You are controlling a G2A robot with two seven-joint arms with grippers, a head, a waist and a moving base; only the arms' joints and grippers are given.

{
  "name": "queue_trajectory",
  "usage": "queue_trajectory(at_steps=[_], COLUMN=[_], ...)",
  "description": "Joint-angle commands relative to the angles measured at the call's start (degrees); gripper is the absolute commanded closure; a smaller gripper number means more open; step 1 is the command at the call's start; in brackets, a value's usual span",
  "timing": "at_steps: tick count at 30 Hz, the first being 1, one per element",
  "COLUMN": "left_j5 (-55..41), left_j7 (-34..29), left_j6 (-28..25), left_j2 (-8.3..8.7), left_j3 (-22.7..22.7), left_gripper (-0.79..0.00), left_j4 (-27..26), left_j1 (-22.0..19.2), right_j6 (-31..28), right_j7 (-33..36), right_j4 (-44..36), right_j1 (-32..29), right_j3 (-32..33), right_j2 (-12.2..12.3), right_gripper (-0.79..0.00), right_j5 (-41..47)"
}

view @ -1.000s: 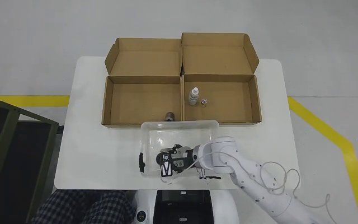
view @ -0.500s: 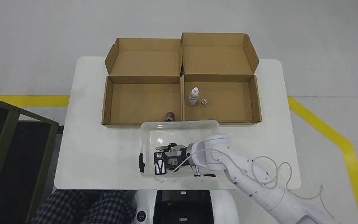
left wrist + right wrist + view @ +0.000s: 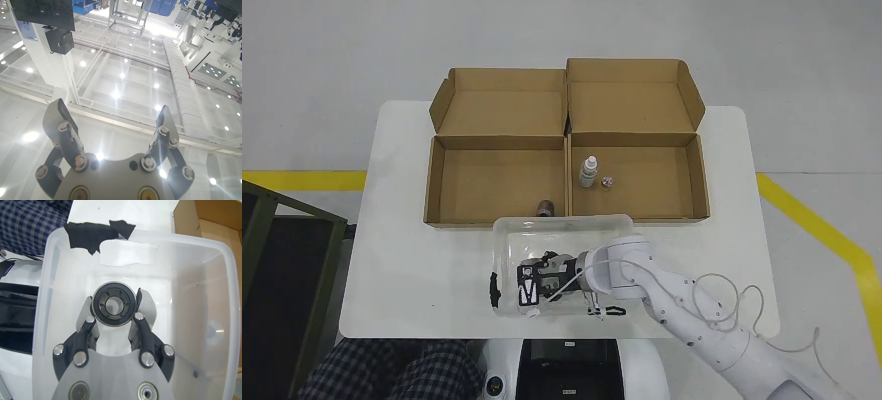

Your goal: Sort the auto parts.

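A black ring-shaped bearing (image 3: 113,303) lies low in the clear plastic bin (image 3: 200,243) at the table's front edge. My right gripper (image 3: 114,298) is inside the bin with its fingers pressed against both sides of the bearing. From above, the same gripper (image 3: 530,284) sits in the bin's left half (image 3: 562,222). My left gripper (image 3: 112,109) is open, holds nothing and points up at the ceiling.
Two open cardboard boxes stand behind the bin. The left box (image 3: 492,185) holds a small dark part (image 3: 546,209); the right box (image 3: 652,185) holds a white bottle-shaped part (image 3: 588,171) and a small round part (image 3: 608,181). Black tape (image 3: 88,236) is stuck on the bin's rim.
My right gripper has shifted left inside the bin, toward its left wall. The parts in the boxes have not moved.
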Motion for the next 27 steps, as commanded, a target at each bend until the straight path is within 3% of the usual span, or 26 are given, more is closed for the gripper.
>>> queue_trajectory(at_steps=[1, 27], left_j5=[0.0, 0.0], left_j7=[0.0, 0.0], left_j6=[0.0, 0.0], left_j2=[0.0, 0.0], left_j3=[0.0, 0.0], left_gripper=[-0.785, -0.785], left_j4=[0.0, 0.0], left_j1=[0.0, 0.0], right_j6=[-0.31, -2.4], right_j7=[-0.11, -1.9], right_j4=[-0.17, -8.2], right_j1=[-0.1, -4.13], right_j3=[0.57, 13.17], right_j2=[0.14, 3.44], right_gripper=[0.0, 0.0], right_j5=[0.54, 13.1])
